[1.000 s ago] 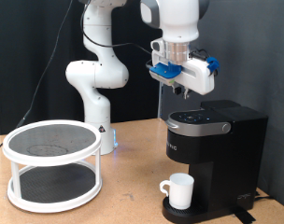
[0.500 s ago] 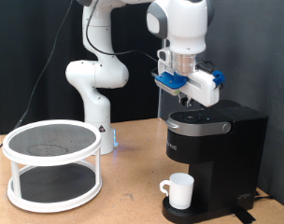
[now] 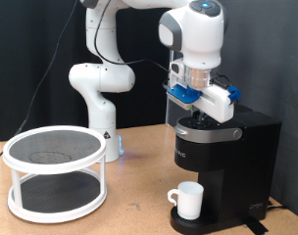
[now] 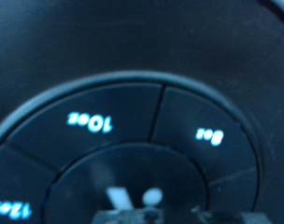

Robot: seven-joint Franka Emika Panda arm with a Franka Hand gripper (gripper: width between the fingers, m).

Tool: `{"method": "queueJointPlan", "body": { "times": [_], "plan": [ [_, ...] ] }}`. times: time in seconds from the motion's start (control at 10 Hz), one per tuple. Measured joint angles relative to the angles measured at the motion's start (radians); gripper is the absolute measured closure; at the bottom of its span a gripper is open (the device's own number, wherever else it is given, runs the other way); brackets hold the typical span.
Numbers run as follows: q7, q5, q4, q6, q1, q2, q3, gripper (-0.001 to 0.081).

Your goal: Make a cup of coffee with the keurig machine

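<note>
The black keurig machine [image 3: 232, 162] stands at the exterior view's right with its lid down. The white cup [image 3: 189, 200] sits on the drip tray under the spout, handle towards the exterior view's left. My gripper [image 3: 200, 117] is shut, holds nothing, and its tips are right at the machine's top control panel. The wrist view is filled by that panel [image 4: 133, 177]: a round dial of lit blue buttons reading 10oz [image 4: 90, 121], 8oz [image 4: 210, 135] and 12oz [image 4: 9, 207]. The finger ends show only as dark shapes at the frame's edge.
A white two-tier round rack [image 3: 53, 171] with dark mesh shelves stands on the wooden table at the exterior view's left. The arm's white base [image 3: 98, 88] rises behind it. A black curtain forms the background.
The gripper has moved down and to the exterior view's right, from above the machine to its top panel. The cup and the machine have not moved.
</note>
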Motion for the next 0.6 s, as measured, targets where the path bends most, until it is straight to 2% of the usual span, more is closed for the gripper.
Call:
{"method": "queueJointPlan", "body": {
  "times": [0.6],
  "plan": [
    [0.003, 0.004, -0.002, 0.007, 0.000, -0.001, 0.000, 0.0806]
  ]
}}
